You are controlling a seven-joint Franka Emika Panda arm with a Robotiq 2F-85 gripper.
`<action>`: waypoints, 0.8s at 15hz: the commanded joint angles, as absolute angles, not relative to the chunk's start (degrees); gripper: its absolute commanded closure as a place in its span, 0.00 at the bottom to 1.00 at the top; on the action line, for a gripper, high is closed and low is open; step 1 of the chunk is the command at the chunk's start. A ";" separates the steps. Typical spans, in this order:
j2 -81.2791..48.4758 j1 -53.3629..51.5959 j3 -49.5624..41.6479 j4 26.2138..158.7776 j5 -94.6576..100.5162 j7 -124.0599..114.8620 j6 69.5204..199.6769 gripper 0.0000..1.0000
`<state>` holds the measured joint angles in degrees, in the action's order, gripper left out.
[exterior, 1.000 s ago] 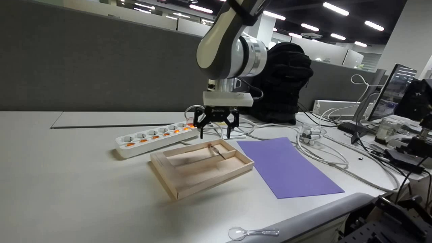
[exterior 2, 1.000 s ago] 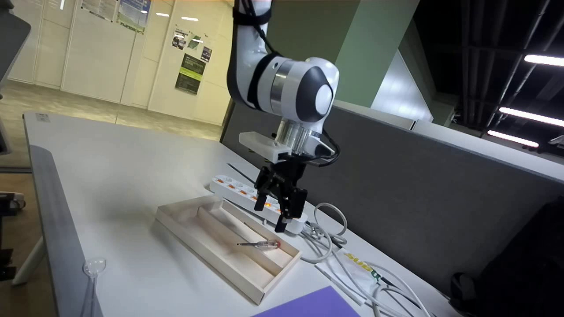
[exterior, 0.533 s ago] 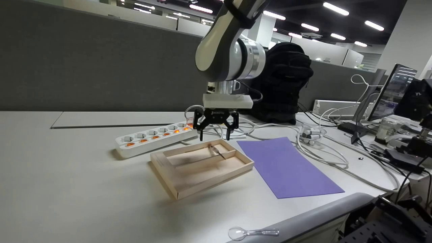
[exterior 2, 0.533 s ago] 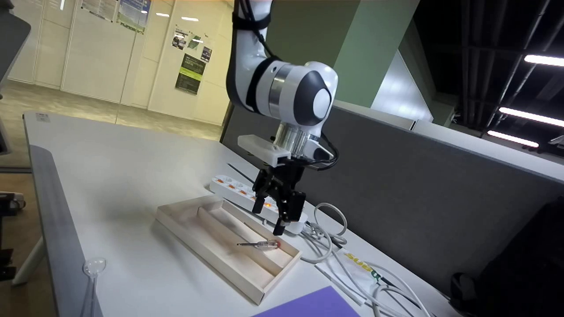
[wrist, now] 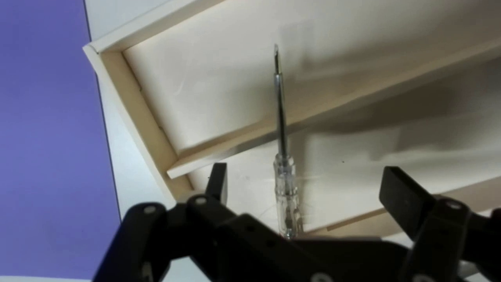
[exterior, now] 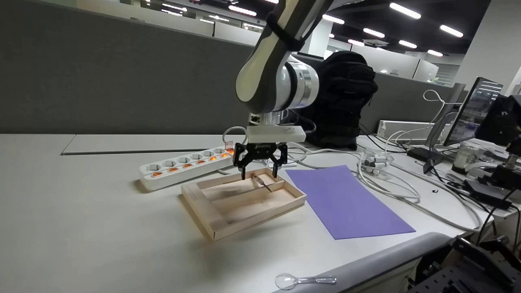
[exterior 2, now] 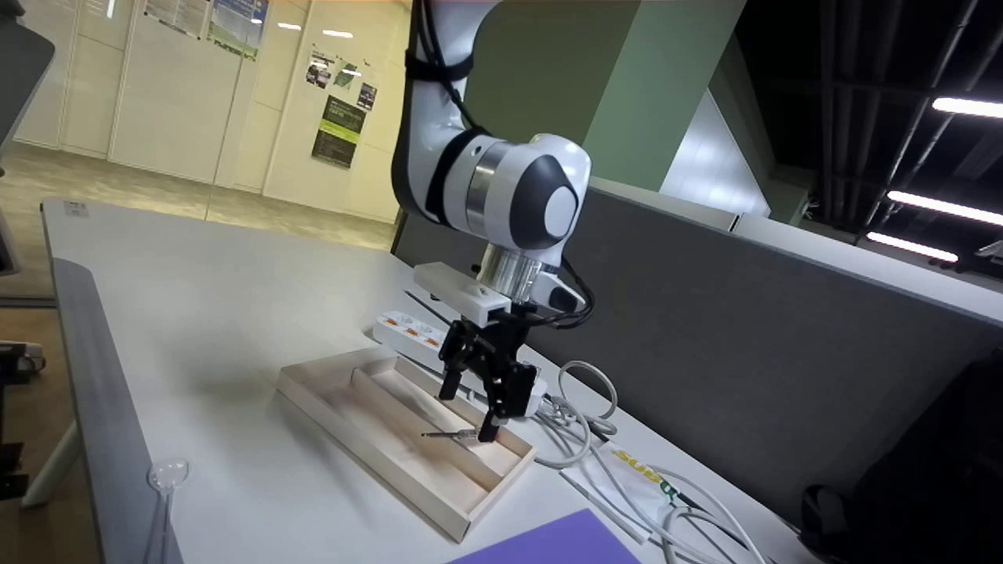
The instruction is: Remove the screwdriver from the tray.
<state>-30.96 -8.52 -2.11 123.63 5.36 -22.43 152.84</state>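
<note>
Monitor (exterior: 474,112): I get it only in an exterior view.
Tray (exterior: 260,218): split by a lengthwise divider (wrist: 235,145); screwdriver (wrist: 282,145) inside.
Gripper (exterior: 259,176): fingers (wrist: 405,199) spread wide above the tray.
Screwdriver: shaft crosses the divider; in an exterior view a finger hides some handle (exterior 2: 465,433); my wrist view shows more.

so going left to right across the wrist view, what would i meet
Purple sheet → one gripper fingertip → screwdriver → the other gripper fingertip
</note>
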 commanded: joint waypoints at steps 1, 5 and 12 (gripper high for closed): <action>-32.05 -10.23 -3.66 122.83 5.51 -21.28 154.23 0.00; -32.58 -10.48 -4.11 122.83 5.15 -20.37 155.27 0.21; -32.95 -10.15 -5.78 123.05 5.00 -20.07 156.04 0.69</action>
<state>-32.77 -9.76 -4.70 123.54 5.37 -20.56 155.67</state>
